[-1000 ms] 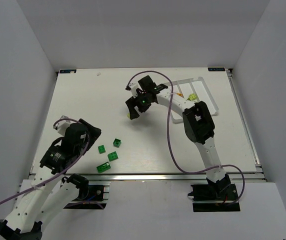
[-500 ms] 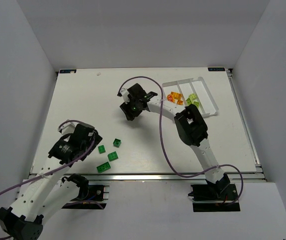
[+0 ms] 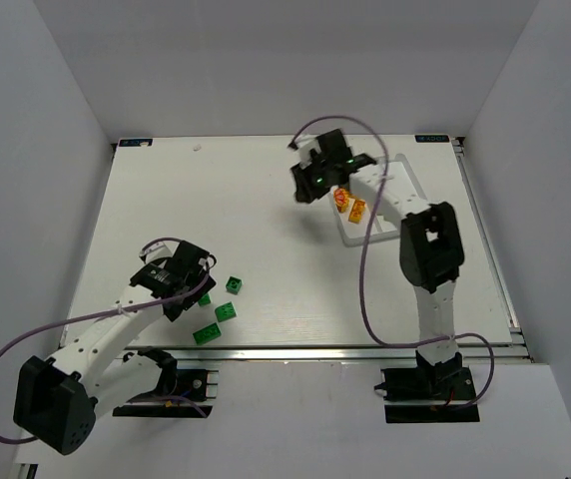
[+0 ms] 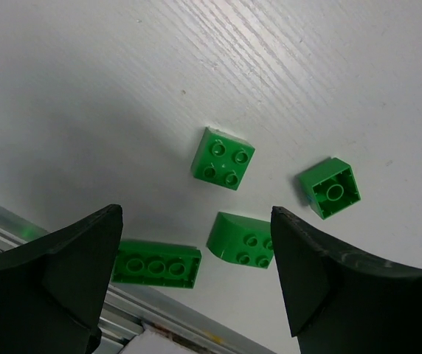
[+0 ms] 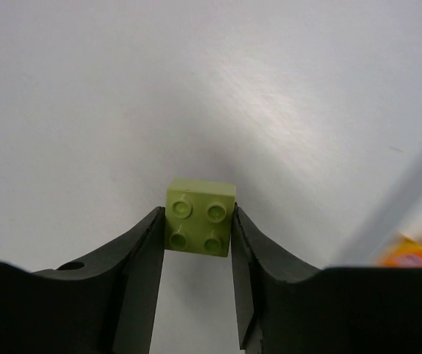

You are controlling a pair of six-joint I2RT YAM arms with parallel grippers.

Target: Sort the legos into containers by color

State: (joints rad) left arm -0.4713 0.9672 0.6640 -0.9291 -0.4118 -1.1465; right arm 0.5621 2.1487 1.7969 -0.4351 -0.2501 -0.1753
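Note:
In the right wrist view my right gripper (image 5: 196, 221) is shut on a pale yellow-green lego (image 5: 200, 217), studs facing the camera, lifted off the table. From above, that gripper (image 3: 308, 190) hangs just left of the white tray (image 3: 402, 180), whose containers are partly hidden by the arm. Two orange legos (image 3: 350, 206) lie in the tray's left part. My left gripper (image 4: 195, 221) is open above several dark green legos: a square one (image 4: 223, 158), an upturned one (image 4: 329, 188), a curved one (image 4: 242, 240) and a long one (image 4: 156, 263). None is touched.
The metal rail (image 3: 295, 349) along the table's near edge runs just below the green legos. White walls enclose the table on three sides. The right arm's cable (image 3: 365, 269) loops over the table's middle.
My right gripper has shut on the yellow-green lego and carried it right and back, toward the tray. My left gripper has come down over the green legos, still open.

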